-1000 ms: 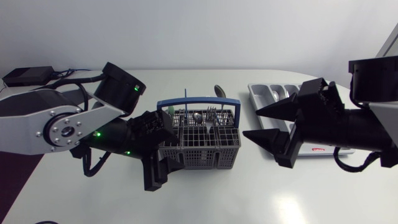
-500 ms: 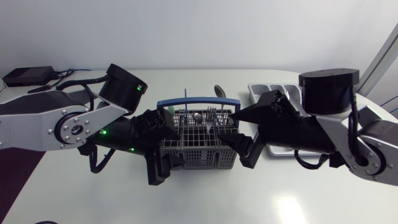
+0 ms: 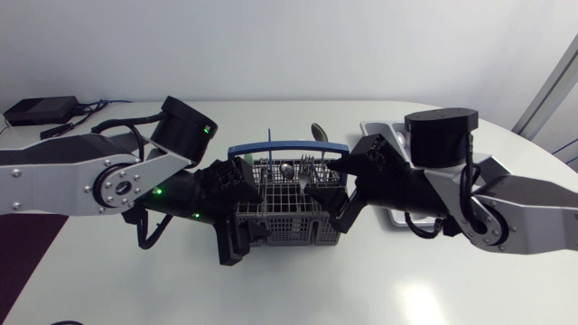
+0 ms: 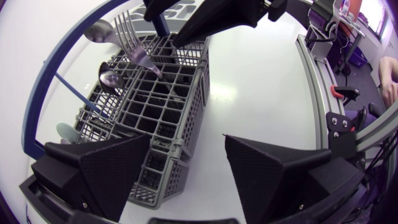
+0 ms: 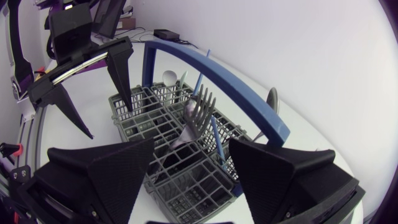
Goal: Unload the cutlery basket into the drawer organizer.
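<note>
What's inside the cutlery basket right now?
A fork, spoons and a thin blue stick stand in the cutlery basket; their lower ends are hidden behind its grid and walls.

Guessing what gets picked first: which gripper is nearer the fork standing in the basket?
Right. The fork stands ahead of the right gripper, between its open fingers; the left gripper is at the opposite end of the basket.

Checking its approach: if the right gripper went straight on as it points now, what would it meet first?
Probably the fork in the cutlery basket, in line between the right gripper's open fingers; depth is unclear, so possibly the basket's grid.
</note>
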Available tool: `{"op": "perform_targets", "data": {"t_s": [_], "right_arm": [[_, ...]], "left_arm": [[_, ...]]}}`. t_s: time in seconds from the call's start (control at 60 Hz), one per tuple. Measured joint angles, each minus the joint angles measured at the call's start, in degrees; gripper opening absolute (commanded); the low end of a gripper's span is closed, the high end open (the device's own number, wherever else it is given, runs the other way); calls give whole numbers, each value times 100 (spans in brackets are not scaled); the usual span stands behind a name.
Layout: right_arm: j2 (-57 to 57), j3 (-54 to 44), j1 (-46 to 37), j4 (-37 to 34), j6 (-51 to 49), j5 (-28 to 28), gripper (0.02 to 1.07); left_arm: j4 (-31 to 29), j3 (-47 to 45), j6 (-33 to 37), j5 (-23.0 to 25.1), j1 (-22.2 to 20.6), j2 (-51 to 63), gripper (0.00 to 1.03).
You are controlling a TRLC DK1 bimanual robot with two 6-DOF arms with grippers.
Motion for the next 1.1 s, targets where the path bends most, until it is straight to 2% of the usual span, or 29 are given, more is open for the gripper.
{"op": "perform_targets", "data": {"t_s": [0.433, 0.65, 0.817, 0.917, 1.033, 1.1], "right_arm": [[341, 269, 70, 256, 109, 129, 84], [339, 267, 267, 490, 127, 501, 84], [341, 249, 544, 737, 125, 988, 84], [341, 243, 662, 866, 125, 1110, 76], [424, 236, 706, 970, 125, 1169, 72], [503, 236, 704, 999, 125, 1178, 64]], "left_arm": [[109, 37, 2, 2, 37, 138, 98], [170, 107, 4, 2, 37, 269, 98], [188, 144, 4, 0, 37, 323, 98], [192, 146, 4, 2, 35, 339, 98], [190, 164, 4, 2, 35, 352, 98], [190, 166, 4, 2, 35, 361, 98]]}}
